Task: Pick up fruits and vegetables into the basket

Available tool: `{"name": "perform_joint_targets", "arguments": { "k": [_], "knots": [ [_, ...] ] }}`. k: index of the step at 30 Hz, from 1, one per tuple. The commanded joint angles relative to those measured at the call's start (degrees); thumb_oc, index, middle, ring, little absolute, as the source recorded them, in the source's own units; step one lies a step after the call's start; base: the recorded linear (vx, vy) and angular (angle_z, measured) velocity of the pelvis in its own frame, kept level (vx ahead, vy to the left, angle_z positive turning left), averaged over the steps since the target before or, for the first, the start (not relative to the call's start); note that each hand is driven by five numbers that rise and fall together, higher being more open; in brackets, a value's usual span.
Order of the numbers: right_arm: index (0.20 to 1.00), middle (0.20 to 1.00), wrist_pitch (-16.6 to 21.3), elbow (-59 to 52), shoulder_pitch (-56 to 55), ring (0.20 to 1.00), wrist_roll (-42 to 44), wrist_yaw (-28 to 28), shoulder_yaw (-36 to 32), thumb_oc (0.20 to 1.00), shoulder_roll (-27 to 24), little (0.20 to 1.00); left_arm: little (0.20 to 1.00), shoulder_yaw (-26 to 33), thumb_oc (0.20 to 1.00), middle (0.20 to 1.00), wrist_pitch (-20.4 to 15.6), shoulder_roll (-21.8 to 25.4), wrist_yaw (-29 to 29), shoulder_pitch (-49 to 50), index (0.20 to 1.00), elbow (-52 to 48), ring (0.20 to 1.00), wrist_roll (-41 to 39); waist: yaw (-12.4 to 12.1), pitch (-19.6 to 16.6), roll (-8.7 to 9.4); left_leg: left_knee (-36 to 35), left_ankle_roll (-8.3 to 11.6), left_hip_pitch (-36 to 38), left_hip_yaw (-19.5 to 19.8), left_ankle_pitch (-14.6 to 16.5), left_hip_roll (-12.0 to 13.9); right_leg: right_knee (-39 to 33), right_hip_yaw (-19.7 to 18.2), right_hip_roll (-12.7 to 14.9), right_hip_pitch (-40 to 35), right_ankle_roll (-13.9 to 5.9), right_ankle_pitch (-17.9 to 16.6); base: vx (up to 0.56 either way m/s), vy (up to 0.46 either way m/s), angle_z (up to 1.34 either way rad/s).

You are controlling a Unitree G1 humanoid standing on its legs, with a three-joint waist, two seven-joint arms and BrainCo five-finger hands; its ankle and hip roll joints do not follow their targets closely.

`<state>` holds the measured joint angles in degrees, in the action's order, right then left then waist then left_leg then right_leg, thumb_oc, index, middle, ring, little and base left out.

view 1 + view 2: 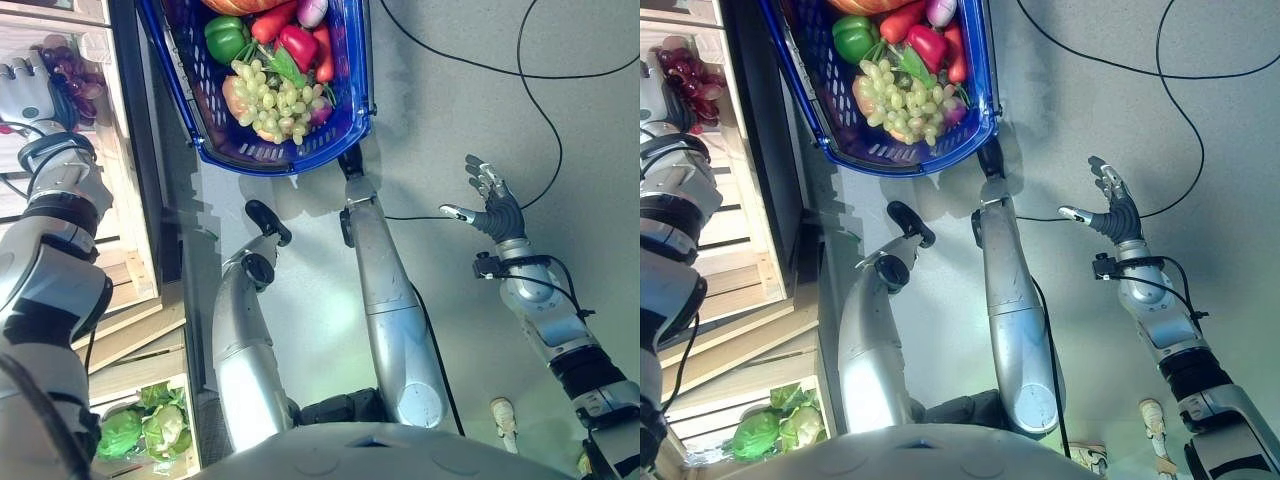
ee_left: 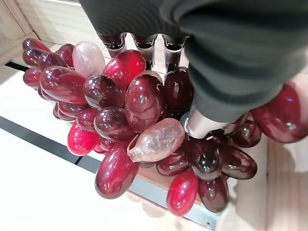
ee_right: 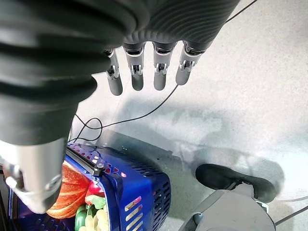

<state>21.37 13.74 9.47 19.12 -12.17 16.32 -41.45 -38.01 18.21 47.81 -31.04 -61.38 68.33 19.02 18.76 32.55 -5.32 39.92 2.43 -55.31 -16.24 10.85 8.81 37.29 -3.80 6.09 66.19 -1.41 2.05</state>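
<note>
A bunch of red grapes [image 2: 139,96] lies on a wooden shelf [image 1: 118,150] at the far left, seen as a dark cluster [image 1: 72,68] from the head. My left hand [image 1: 25,95] is on it: in the left wrist view the fingers [image 2: 115,43] reach behind the bunch and the thumb [image 2: 202,124] presses into its front. The blue basket [image 1: 270,160] sits ahead of me, holding green grapes [image 1: 275,100], a green pepper [image 1: 225,38], a red pepper [image 1: 298,45] and carrots. My right hand [image 1: 495,205] hovers over the floor to the basket's right, fingers spread and empty.
Wooden crates and slats line the left side, edged on the right by a dark stand side [image 1: 150,150]. A lower crate holds green lettuce heads [image 1: 150,425]. Grey floor [image 1: 560,120] stretches to the right of the basket.
</note>
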Motion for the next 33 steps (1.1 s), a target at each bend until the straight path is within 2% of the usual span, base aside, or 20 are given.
{"name": "perform_joint_targets", "arguments": {
  "k": [1,3,4,6,8,15,18,21,29,33],
  "knots": [
    [1.0,1.0,3.1,-2.2,-2.6,1.0,-1.0,-0.4,-0.4,1.0,0.7,1.0,0.2,4.9,0.2,0.2,-2.9,0.6,5.7,9.3,0.2,2.7,0.2,-11.1,-0.7,-2.8,2.43,1.0,-2.11,-0.8,0.6,3.7,-2.7,-3.4,0.4,0.7,-2.3,-3.97,1.8,0.0,0.0,0.0],
    [1.0,1.0,2.7,-2.5,-3.0,1.0,-1.6,-0.4,-0.7,1.0,1.1,1.0,0.2,8.9,0.2,0.2,-5.3,-0.5,6.7,11.4,0.2,2.0,0.2,-14.9,-1.2,-2.8,2.41,0.7,-2.1,-0.1,0.8,3.5,-2.9,-3.1,0.7,0.7,-3.0,-3.92,2.2,0.0,0.0,0.0],
    [1.0,1.0,2.3,-2.8,-3.3,1.0,-2.1,-0.4,-0.9,1.0,1.2,1.0,0.2,11.9,0.2,0.2,-8.6,-1.0,8.2,13.0,0.2,1.2,0.2,-19.0,-1.5,-2.8,2.36,0.4,-2.07,0.6,0.9,3.4,-2.9,-3.0,1.0,0.9,-3.7,-3.87,2.6,0.0,0.0,0.0],
    [1.0,1.0,1.6,-3.0,-3.6,1.0,-2.5,0.0,-1.3,1.0,1.7,1.0,0.2,14.7,0.2,0.2,-10.8,-1.8,9.5,14.2,0.2,0.2,0.2,-22.9,-1.8,-2.8,2.43,0.0,-2.04,1.4,1.0,3.2,-3.0,-3.0,1.3,1.0,-4.6,-3.87,2.8,-0.01,0.001,0.04],
    [1.0,1.0,-0.8,-4.0,-4.2,1.0,-3.1,0.2,-1.9,1.0,1.9,1.0,0.2,18.8,0.2,0.2,-14.2,-2.8,11.3,16.7,0.2,-2.3,0.2,-28.7,-2.2,-2.8,2.37,-0.7,-1.96,2.7,1.2,2.9,-3.2,-3.0,1.7,1.1,-5.9,-3.87,3.2,-0.01,0.005,0.04],
    [1.0,1.0,-5.9,-5.8,-6.5,1.0,-7.3,2.1,-4.0,1.0,3.8,1.0,0.2,29.0,0.2,0.2,-21.7,-7.1,17.7,25.6,0.2,-13.1,0.2,-43.7,-4.0,-2.8,2.06,-3.3,-2.01,8.8,1.7,2.0,-4.0,-4.0,3.5,1.8,-12.2,-3.76,4.2,-0.02,0.004,0.12],
    [1.0,1.0,-7.5,-6.9,-7.0,1.0,-8.8,2.7,-4.4,1.0,4.4,1.0,0.2,31.3,0.2,0.2,-22.5,-9.1,19.9,29.0,0.2,-17.7,0.2,-48.3,-4.8,-2.8,2.11,-4.1,-2.15,11.2,1.7,1.6,-4.3,-4.6,4.3,2.0,-14.9,-3.6,4.5,-0.01,-0.014,0.12],
    [1.0,1.0,-9.2,-7.8,-7.4,1.0,-10.6,3.7,-4.6,1.0,5.0,1.0,0.2,33.0,0.2,0.2,-25.0,-10.7,22.2,32.1,0.2,-21.4,0.2,-51.7,-5.5,-2.8,2.25,-4.8,-2.29,13.4,2.0,1.4,-4.8,-5.0,5.0,2.0,-17.5,-3.37,4.8,-0.02,-0.017,0.09],
    [1.0,1.0,-13.1,-9.7,-8.5,1.0,-13.6,7.2,-5.2,1.0,5.8,1.0,0.2,34.8,0.2,0.2,-28.8,-12.6,23.6,38.2,0.2,-29.5,0.2,-53.2,-6.8,-2.8,2.28,-6.7,-2.47,18.1,2.3,0.8,-5.6,-5.9,5.9,2.2,-23.1,-3.03,5.3,-0.01,0.001,0.02],
    [1.0,1.0,-14.0,-10.4,-8.6,1.0,-14.6,7.8,-4.9,1.0,5.6,1.0,0.2,35.5,0.2,0.2,-28.8,-13.2,23.1,40.2,0.2,-31.9,0.2,-51.7,-7.3,-2.8,2.15,-7.4,-2.61,20.0,2.4,0.7,-5.8,-6.3,6.0,2.3,-25.2,-2.91,5.6,-0.01,0.005,0.02]
  ]
}}
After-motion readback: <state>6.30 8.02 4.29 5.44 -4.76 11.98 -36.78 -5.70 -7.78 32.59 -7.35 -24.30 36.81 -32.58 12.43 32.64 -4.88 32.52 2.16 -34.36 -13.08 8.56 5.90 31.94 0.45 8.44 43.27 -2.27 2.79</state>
